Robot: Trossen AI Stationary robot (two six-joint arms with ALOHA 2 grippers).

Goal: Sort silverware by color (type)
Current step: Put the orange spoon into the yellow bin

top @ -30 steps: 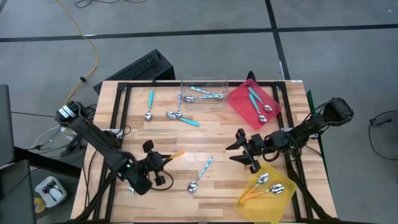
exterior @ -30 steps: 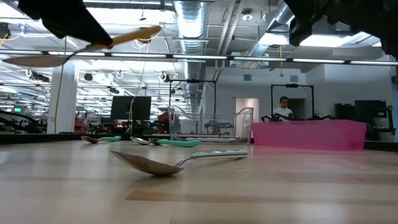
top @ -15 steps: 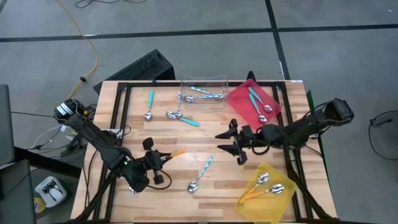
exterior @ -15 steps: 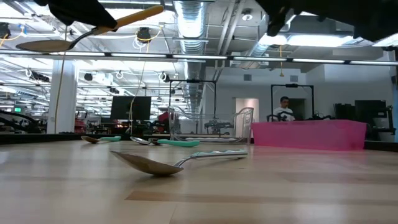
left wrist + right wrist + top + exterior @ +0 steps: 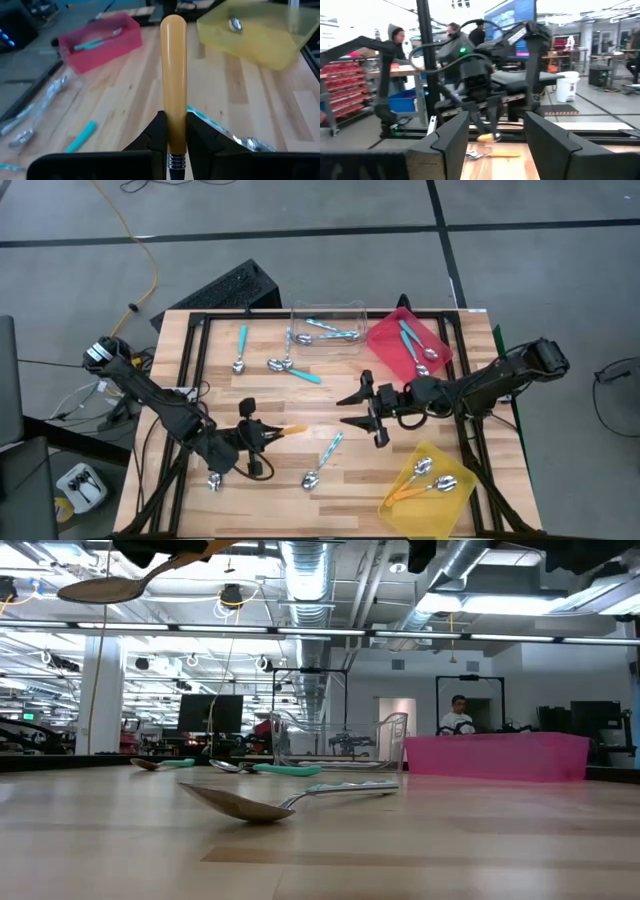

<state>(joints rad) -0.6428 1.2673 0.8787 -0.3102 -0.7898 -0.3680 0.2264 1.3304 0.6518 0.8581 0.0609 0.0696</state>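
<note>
- Left gripper (image 5: 262,434) is over the near-left part of the table (image 5: 260,380), fingers clamped on an orange-handled spoon (image 5: 290,429); the handle sticks out ahead toward the table's middle, and the low view shows that spoon lifted clear of the wood.
- Left wrist view: the two dark fingers (image 5: 155,135) pinch the orange handle (image 5: 173,75) at its base, just beside the metal neck.
- Right gripper (image 5: 362,413) is near table centre, pointed at the left gripper, fingers spread wide with nothing between them — well apart from the orange handle tip.
- Loose on the wood: a light blue spoon (image 5: 323,459) near the front between the two grippers, a teal spoon (image 5: 241,347) at far left, and another teal-handled spoon (image 5: 296,370) just beside it toward the middle.
- Clear tray (image 5: 327,308) at the back holds light blue spoons.
- Red tray (image 5: 382,338) beside it holds teal spoons.
- Yellow tray (image 5: 402,498) at near right holds orange-handled spoons.
- People stand in the room behind; one (image 5: 457,716) shows in the low view past the red tray.
</note>
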